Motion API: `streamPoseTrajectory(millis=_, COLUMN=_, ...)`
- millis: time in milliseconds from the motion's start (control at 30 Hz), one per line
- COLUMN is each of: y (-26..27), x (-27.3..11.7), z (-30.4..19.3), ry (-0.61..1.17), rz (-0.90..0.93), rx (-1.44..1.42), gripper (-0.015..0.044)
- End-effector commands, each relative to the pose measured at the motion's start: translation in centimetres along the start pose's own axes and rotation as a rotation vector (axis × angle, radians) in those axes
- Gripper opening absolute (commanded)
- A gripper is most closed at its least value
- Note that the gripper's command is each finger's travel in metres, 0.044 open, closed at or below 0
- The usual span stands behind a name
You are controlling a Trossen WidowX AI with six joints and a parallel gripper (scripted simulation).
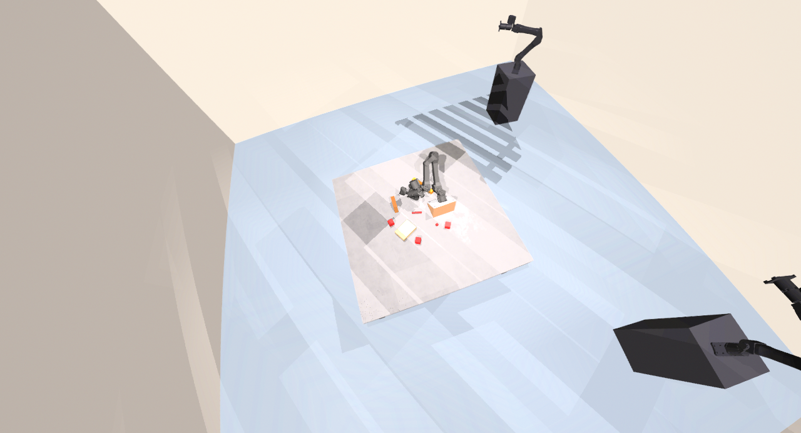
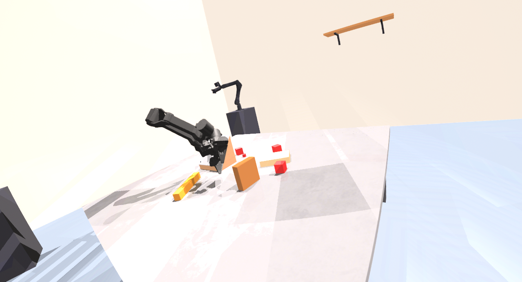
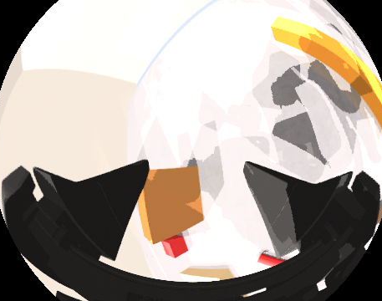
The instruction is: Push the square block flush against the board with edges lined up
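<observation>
An orange square block (image 1: 395,204) (image 2: 246,173) (image 3: 174,205) stands upright on its edge. A pale yellow board-like slab (image 1: 405,229) (image 2: 274,159) (image 3: 207,272) lies flat, apart from it. A long yellow bar (image 2: 186,186) (image 3: 337,52) lies on the other side of the gripper, partly hidden by the arm in the top view. Which part is the board is unclear. My gripper (image 1: 407,194) (image 2: 215,166) (image 3: 196,162) is open, with nothing between its fingers, low above the table between the orange block and the yellow bar. The orange block shows beyond the left finger in the wrist view.
Red cubes (image 1: 390,222) (image 2: 280,166) (image 3: 175,246) lie around the pale slab, with a tiny red cube (image 1: 437,224) (image 2: 244,155) near one. A red rod (image 1: 416,212) (image 3: 271,259) lies beyond the gripper. A large orange-sided wedge (image 1: 442,208) (image 2: 229,156) stands beside the arm.
</observation>
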State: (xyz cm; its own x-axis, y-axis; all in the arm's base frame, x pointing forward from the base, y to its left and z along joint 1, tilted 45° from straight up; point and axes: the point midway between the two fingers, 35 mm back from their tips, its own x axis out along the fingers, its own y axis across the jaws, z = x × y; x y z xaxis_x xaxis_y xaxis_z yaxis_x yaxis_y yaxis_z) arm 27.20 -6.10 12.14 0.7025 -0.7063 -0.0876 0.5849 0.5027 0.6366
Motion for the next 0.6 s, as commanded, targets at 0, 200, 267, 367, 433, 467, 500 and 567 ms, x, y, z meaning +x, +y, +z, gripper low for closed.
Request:
streamPoseTrajectory(millis=0, y=0.0, x=0.0, z=0.0, ry=0.000, rz=0.000, rx=0.000, gripper=0.0374)
streamPoseTrajectory(millis=200, y=1.1, x=0.5, z=-0.7, ry=0.027, rz=0.000, rx=-0.062, gripper=0.0216)
streamPoseTrajectory(millis=267, y=2.1, x=1.0, z=-1.3, ry=0.052, rz=0.001, rx=-0.119, gripper=0.0164)
streamPoseTrajectory(millis=367, y=3.7, x=1.7, z=-2.2, ry=0.092, rz=0.003, rx=-0.208, gripper=0.0085)
streamPoseTrajectory(millis=433, y=4.5, x=1.4, z=-2.8, ry=0.116, rz=0.017, rx=-0.267, gripper=0.0032)
streamPoseTrajectory(millis=467, y=4.7, x=1.2, z=-3.0, ry=0.124, rz=0.022, rx=-0.288, gripper=0.0006)
streamPoseTrajectory(millis=500, y=5.0, x=1.1, z=-3.2, ry=0.132, rz=0.027, rx=-0.309, gripper=0.0000)
streamPoseTrajectory(millis=567, y=5.5, x=1.0, z=-3.6, ry=0.147, rz=0.033, rx=-0.347, gripper=0.0000)
